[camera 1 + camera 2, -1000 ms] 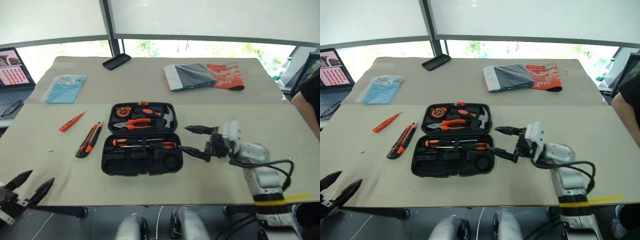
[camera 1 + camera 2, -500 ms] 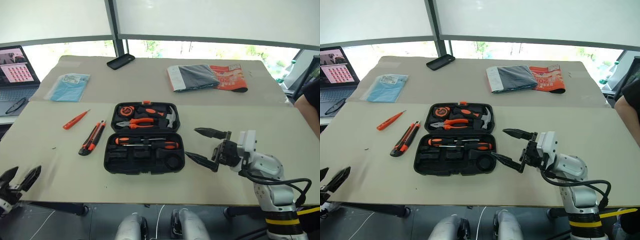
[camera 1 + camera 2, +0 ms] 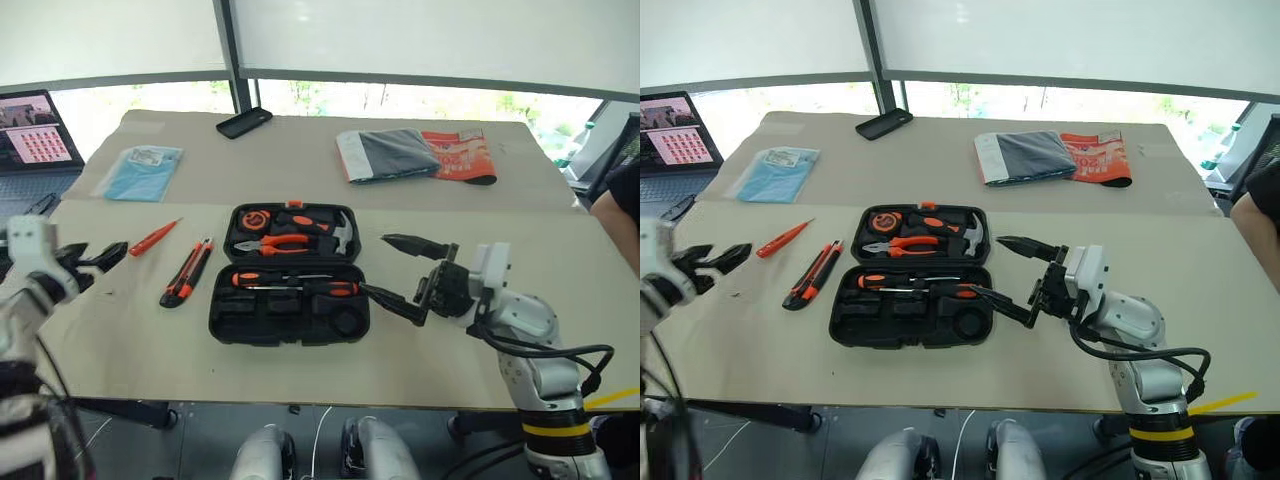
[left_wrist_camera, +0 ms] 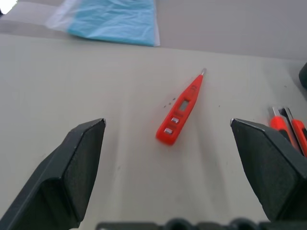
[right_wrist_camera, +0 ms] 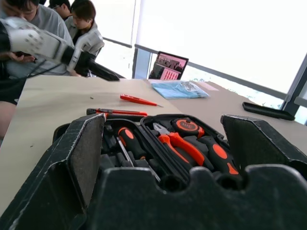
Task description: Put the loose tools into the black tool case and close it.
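Progress looks partial: the black tool case (image 3: 289, 274) lies open flat near the middle of the tabletop (image 3: 450, 375), with orange-and-black-handled screwdrivers (image 3: 295, 285) already seated in its near half, beside the pliers (image 3: 268, 244), hammer (image 3: 335, 235) and tape measure (image 3: 251, 219) in the far half; the slim all-orange voltage tester (image 3: 153, 236) and the orange-black utility knife (image 3: 187, 272) lie loose on the tabletop to the case's left, well apart from it; a dark round shape in the case's near right corner may be the tape roll, though I cannot tell; so I judge two tools are left to stow and the lid left to shut. The left end effector (image 4: 172, 148) hovers empty over the slim voltage tester with fingers wide apart; the right end effector (image 3: 405, 268) hangs just beside the case's right edge, fingers spread and holding nothing. The tabletop is pale beige and matte; on its far side lie a black phone (image 3: 245, 122), a blue plastic packet (image 3: 140, 172) and a folded grey-and-orange magazine (image 3: 415, 155); a laptop (image 3: 35, 130) sits off to the left; broad windows with lowered blinds run behind; people stand near the left arm in the right wrist view.
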You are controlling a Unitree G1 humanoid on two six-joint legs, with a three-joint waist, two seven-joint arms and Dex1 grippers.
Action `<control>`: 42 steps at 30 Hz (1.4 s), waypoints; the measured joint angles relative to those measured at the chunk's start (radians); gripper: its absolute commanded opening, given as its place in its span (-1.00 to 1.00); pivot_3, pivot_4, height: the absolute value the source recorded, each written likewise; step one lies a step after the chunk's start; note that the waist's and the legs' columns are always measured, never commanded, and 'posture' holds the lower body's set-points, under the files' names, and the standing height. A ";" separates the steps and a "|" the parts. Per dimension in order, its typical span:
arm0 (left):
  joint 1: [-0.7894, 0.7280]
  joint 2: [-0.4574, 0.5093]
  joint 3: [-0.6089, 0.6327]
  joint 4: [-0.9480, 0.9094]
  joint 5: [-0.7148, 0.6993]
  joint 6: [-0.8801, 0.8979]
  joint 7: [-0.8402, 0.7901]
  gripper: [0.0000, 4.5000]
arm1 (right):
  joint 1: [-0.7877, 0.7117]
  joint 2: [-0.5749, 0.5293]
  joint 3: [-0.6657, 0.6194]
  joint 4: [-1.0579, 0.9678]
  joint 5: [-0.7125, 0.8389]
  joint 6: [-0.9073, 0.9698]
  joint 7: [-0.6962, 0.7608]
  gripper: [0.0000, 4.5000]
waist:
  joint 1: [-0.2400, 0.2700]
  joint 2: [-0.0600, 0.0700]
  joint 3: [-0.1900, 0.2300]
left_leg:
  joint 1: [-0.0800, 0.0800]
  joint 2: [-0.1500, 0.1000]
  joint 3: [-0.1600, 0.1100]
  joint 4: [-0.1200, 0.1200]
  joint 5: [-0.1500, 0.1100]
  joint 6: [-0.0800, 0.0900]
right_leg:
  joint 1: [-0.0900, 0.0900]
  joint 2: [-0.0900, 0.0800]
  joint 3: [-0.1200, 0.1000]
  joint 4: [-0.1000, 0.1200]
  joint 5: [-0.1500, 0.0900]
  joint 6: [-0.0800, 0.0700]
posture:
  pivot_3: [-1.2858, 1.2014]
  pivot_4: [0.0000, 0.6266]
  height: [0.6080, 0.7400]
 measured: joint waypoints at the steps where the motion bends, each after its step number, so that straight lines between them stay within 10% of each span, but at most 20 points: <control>1: -0.065 -0.015 -0.034 0.087 0.034 -0.035 -0.003 1.00 | -0.006 -0.001 0.000 -0.004 0.000 0.004 -0.005 0.99 | -0.001 -0.001 0.000 | 0.000 0.000 0.000 0.000 0.000 0.001 | 0.000 0.001 0.000 0.000 0.000 0.000 | 0.03 -0.52 1.00; 12: -0.324 -0.074 -0.156 0.492 0.232 -0.191 0.058 1.00 | 0.055 -0.028 -0.014 -0.116 0.001 0.039 -0.094 0.99 | -0.020 -0.003 0.000 | -0.003 -0.003 0.002 0.000 -0.002 0.006 | -0.001 0.000 -0.001 -0.002 0.002 -0.004 | 0.03 -0.52 1.00; 24: -0.317 -0.075 -0.130 0.514 0.244 -0.168 0.019 -0.77 | 0.086 -0.050 -0.033 -0.174 0.003 0.053 -0.132 1.00 | -0.018 -0.003 0.000 | 0.002 -0.004 0.001 0.003 0.001 0.006 | 0.001 -0.003 0.002 0.003 0.000 0.002 | 0.03 -0.52 1.00; 36: -0.219 -0.064 0.007 0.451 0.121 -0.434 -0.257 -0.79 | 0.041 -0.074 -0.024 -0.157 0.040 0.057 -0.083 1.00 | -0.018 -0.007 0.000 | -0.003 -0.003 0.001 0.006 0.001 0.007 | -0.001 -0.003 0.000 0.002 0.000 0.001 | 0.03 -0.52 1.00; 42: -0.095 0.004 -0.147 0.027 0.066 -0.460 -0.837 -0.79 | -0.022 -0.197 -0.046 -0.177 0.120 0.143 -0.014 1.00 | -0.016 -0.006 0.000 | -0.006 -0.002 0.001 0.015 -0.003 0.013 | 0.000 -0.004 0.000 0.003 0.000 0.001 | 0.03 -0.52 1.00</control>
